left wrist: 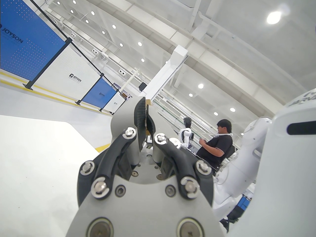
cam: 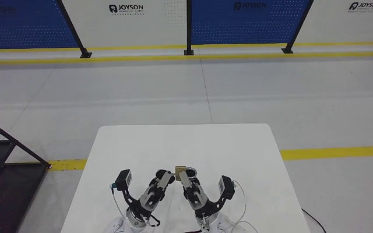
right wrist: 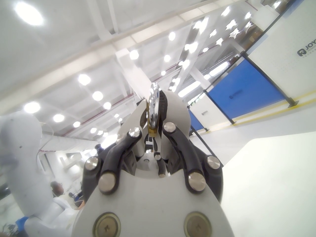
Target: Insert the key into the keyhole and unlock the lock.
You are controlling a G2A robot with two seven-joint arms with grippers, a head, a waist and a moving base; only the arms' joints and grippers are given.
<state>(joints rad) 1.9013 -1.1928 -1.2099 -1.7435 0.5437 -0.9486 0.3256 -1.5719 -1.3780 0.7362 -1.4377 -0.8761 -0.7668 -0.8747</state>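
The left gripper [cam: 166, 175] and the right gripper [cam: 185, 176] are seen tip to tip over the near middle of the white table [cam: 233, 145]; the left one is set toward the table's left side, the right one just beside it.

In the left wrist view, the left gripper [left wrist: 146, 109] is closed, and its ribbed black pads [left wrist: 140, 122] are pressed on a thin brass-coloured piece, taken to be the key [left wrist: 147, 102]; only a small end of it is seen past the fingertips, so its shape cannot be told.

In the right wrist view, the right gripper [right wrist: 155, 99] is clamped on the lock [right wrist: 153, 114]; the silver shackle [right wrist: 154, 94] is seen edge-on between the fingers and past their tips, and a strip of the brass body [right wrist: 152, 131] is seen lower, nearer the palm.

From above, the lock [cam: 181, 170] is seen as a brass block with the shackle [cam: 190, 171] on its right side; the left gripper's tip lies just beside the brass block; whether the key touches the lock or sits in the keyhole cannot be told.

Beyond the table, blue and white barrier panels [cam: 245, 20] are lined along the far side of the grey floor; a yellow line [cam: 326, 153] is seen on the floor to the right of the table.
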